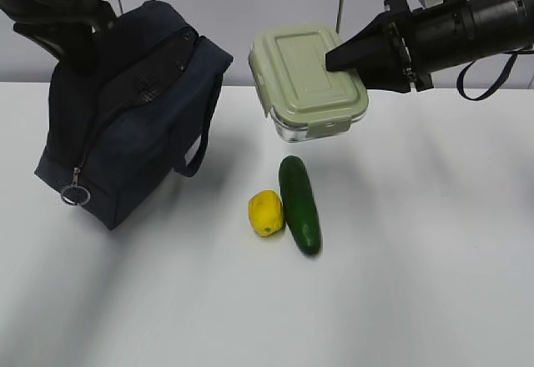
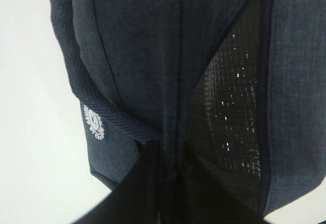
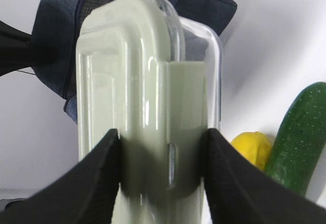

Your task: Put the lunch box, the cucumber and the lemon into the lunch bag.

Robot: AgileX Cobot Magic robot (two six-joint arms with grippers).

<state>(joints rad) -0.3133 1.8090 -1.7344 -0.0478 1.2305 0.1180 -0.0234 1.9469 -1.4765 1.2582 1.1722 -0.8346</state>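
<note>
Exterior slants down — wrists close, sharing lunch bag (image 1: pixel 133 117).

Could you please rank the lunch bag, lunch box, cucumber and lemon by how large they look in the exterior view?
1. lunch bag
2. lunch box, held off the table by the right gripper
3. cucumber
4. lemon

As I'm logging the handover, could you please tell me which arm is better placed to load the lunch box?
Right: its tool grips the lunch box aloft beside the lunch bag, which the left tool holds open.

Matt cloth lunch bag (image 1: pixel 142 125), glossy plastic lunch box (image 1: pixel 307 79), bumpy cucumber (image 1: pixel 299 203)
</note>
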